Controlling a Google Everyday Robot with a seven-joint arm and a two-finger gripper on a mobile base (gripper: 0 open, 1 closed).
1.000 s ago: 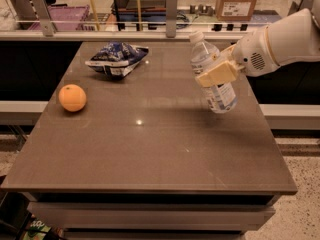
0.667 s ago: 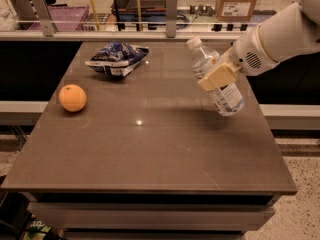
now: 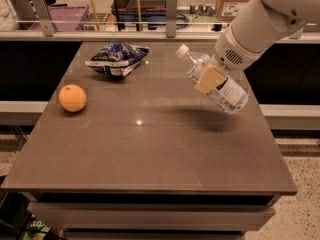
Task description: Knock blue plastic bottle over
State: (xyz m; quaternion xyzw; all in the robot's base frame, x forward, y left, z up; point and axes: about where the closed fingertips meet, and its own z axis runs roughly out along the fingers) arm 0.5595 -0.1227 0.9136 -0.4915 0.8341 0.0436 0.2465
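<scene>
Blue plastic bottle (image 3: 227, 92) leans far over at the right of the frame, above the worktop (image 3: 150, 154). The pincer (image 3: 209, 79) sits on its middle, likely tipping it. The pincer is closed.

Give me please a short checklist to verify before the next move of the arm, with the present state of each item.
1. The gripper grips the blue plastic bottle around its middle: ok.
2. Bottle tilted far over: ok.
3. Bottle lying on the table: not ok, not yet down.
4. Bottle's base touching the table: cannot tell.
5. The orange and snack bag stand well apart from the bottle: ok.
</scene>
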